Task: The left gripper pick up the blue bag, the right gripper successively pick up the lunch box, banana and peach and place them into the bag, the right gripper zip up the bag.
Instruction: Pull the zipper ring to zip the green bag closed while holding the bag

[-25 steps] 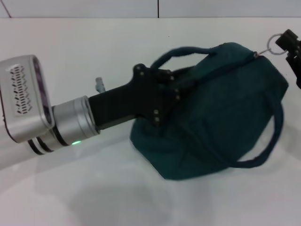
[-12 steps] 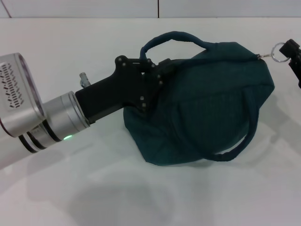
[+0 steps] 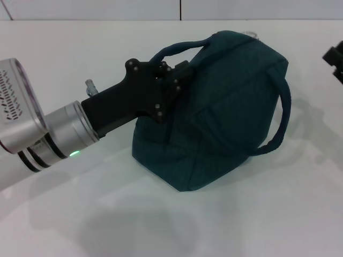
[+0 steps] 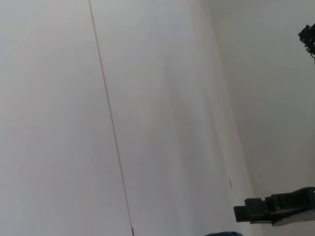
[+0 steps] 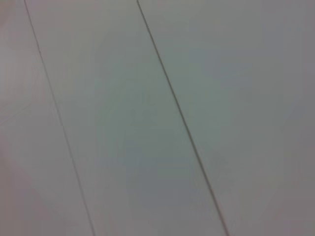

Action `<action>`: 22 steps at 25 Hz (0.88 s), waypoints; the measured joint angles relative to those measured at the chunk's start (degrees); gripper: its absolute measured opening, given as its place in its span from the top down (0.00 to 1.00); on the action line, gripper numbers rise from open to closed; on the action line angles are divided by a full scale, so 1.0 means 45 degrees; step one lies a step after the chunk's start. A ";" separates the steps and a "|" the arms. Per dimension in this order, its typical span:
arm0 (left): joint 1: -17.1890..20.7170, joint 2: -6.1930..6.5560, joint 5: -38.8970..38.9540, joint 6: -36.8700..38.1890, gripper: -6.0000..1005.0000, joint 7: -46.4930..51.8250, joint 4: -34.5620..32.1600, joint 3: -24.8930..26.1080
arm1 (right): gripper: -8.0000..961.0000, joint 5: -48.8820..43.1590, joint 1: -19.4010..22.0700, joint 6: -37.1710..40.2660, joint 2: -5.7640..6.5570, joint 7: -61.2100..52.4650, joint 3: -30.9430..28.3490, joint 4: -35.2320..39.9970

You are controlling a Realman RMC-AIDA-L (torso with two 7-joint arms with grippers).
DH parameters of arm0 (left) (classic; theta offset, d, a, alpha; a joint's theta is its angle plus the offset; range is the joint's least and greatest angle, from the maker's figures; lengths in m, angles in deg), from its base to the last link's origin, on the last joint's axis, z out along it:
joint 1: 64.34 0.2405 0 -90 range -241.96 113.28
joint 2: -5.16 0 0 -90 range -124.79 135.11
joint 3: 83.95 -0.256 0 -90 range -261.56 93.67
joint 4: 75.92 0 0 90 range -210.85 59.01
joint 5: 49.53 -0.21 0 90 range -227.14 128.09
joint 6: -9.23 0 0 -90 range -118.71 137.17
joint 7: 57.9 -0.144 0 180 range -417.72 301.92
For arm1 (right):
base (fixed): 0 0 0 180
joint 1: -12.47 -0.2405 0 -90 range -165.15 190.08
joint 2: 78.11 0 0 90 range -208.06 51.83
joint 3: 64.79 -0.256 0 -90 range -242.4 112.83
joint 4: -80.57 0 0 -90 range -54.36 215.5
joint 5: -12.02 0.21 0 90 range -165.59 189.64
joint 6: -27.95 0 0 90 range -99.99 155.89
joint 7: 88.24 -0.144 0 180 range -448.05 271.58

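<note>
Head view: the blue bag (image 3: 225, 112) sits on the white surface (image 3: 161, 225), roughly centre-right, its bulged body standing up and leaning slightly. No lunch box, banana or peach lies outside it, and the top appears closed, so the packing and zipping are judged to be at or near their end. One carrying strap (image 3: 278, 120) hangs in a loose loop down the bag's right side; the other handle (image 3: 177, 48) arches over the upper left corner.

The left gripper (image 3: 170, 80) meets the bag at that upper left corner, just under the arched handle. Its fingers are clamped on the cloth. The right gripper (image 3: 335, 59) shows only as a dark part at the right edge of the view, apart from the bag; the state of its fingers cannot be told.

Handling, as judged: the bag is soft cloth that creases and sags under load, and filled it will be moderately heavy and prone to swing. The handles or the seam at the top corner offer the firmest hold; the side panels would simply bunch. A small metal ring (image 3: 251, 34) at the top edge is probably the zip pull.
</note>
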 joint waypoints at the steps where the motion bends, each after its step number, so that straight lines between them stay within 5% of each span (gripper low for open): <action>1: -0.0014 0.0000 0.0000 -0.0001 0.95 0.0000 -0.0001 -0.0006 | 0.72 -0.0033 0.0109 -0.0004 0.0058 0.0074 -0.0063 0.0036; 5: -0.0104 -0.0004 -0.0012 0.0001 0.95 -0.0001 -0.0010 -0.0066 | 0.53 -0.0058 0.0330 -0.0489 0.0286 0.0889 -0.0123 0.0042; 15: -0.0249 0.0072 -0.0180 0.0504 0.95 -0.0054 -0.0031 -0.0302 | 0.50 -0.0566 -0.0706 -0.3962 -0.0138 0.2803 -0.0182 0.0764; 22: -0.0368 -0.0005 -0.0232 0.0514 0.95 -0.0052 -0.0063 -0.0310 | 0.50 -0.1558 -0.1693 -0.4459 -0.0359 0.3041 -0.0072 0.0789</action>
